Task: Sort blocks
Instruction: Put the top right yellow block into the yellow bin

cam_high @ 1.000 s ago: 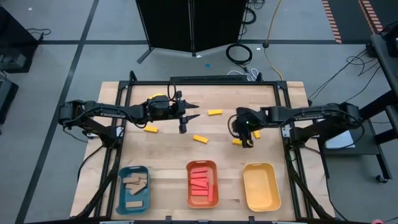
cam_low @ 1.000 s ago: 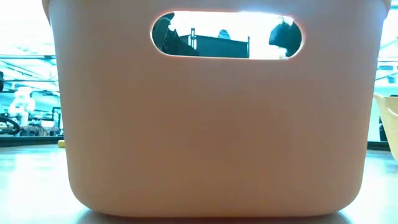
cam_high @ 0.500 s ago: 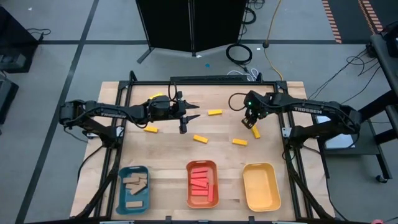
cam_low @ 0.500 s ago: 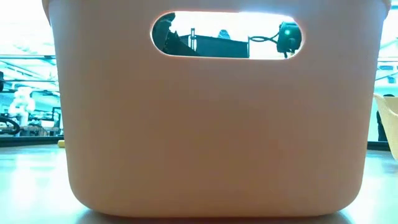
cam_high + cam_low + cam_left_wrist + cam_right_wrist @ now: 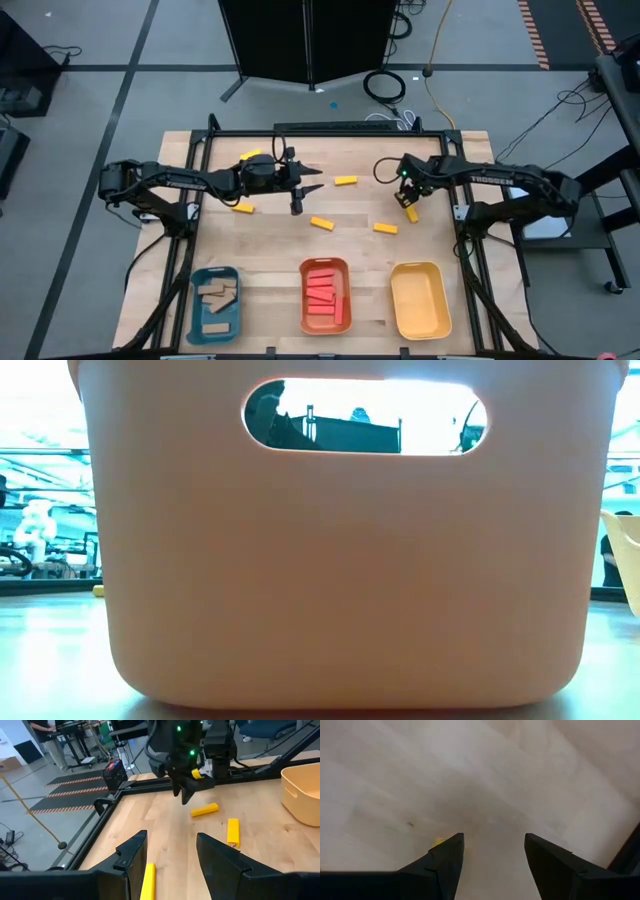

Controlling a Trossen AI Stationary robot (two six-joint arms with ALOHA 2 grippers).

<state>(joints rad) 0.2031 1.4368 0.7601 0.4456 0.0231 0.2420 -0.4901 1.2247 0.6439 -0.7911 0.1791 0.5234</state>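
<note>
Several yellow blocks lie flat on the wooden table: at the far left (image 5: 250,155), left (image 5: 243,208), far middle (image 5: 346,181), middle (image 5: 322,223) and right (image 5: 386,228), (image 5: 411,214). My left gripper (image 5: 312,187) is open and empty and points toward the table's right edge. The far middle block lies just ahead of its fingertips, apart from them, and shows in the left wrist view (image 5: 147,877). My right gripper (image 5: 408,197) is open and empty and points down, just to the far side of the right-hand block. It also shows in the left wrist view (image 5: 184,794).
Three trays stand along the near edge: a blue one (image 5: 196,300) with tan blocks, an orange one (image 5: 304,290) with red blocks, and a yellow one (image 5: 420,318). The orange tray's wall (image 5: 340,580) fills the low view. A black frame (image 5: 345,128) rims the table.
My right gripper has gone from over the two right-hand yellow blocks toward the table's far edge, then a little toward the right edge. Both blocks lie where they were.
</note>
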